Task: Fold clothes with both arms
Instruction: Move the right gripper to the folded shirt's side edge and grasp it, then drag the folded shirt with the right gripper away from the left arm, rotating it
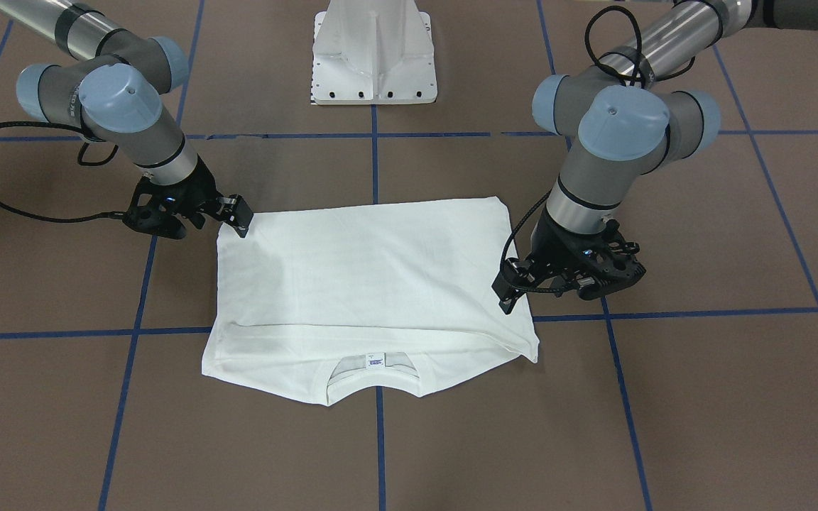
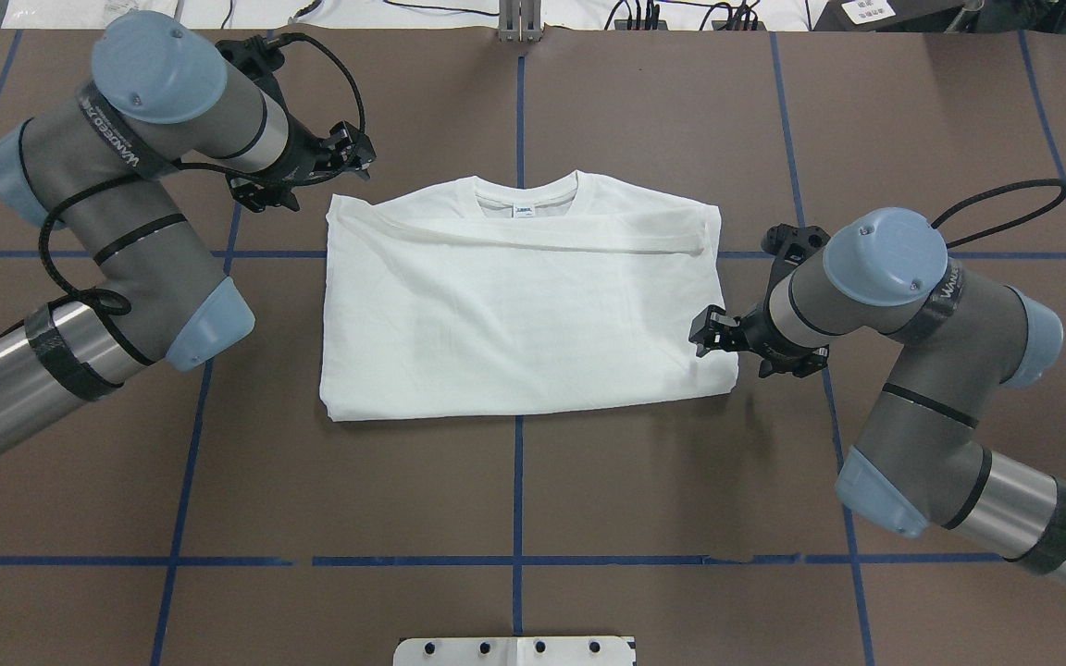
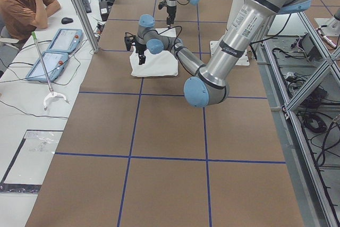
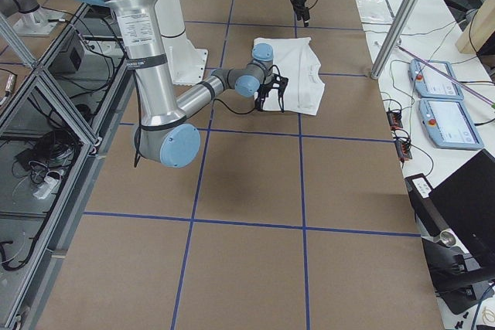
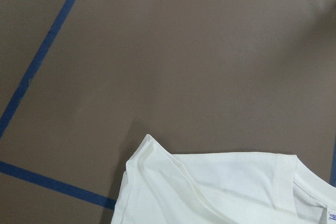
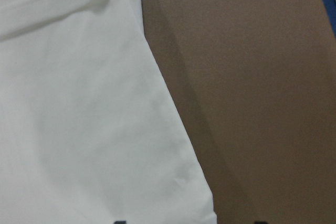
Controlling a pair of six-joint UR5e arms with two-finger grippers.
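Shirt (image 2: 524, 314) is lying flat on the bench (image 2: 635, 481), sleeves tucked in. Both pincers are standing spread: right pincer (image 2: 707, 333) straddling its side edge, left pincer (image 2: 353, 153) hovering off the collar-side corner. Judged next: right pincer pinching alone, then letting go.

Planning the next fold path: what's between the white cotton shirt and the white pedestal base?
Nothing but brown table surface and blue tape lines, seen in the front-facing view.
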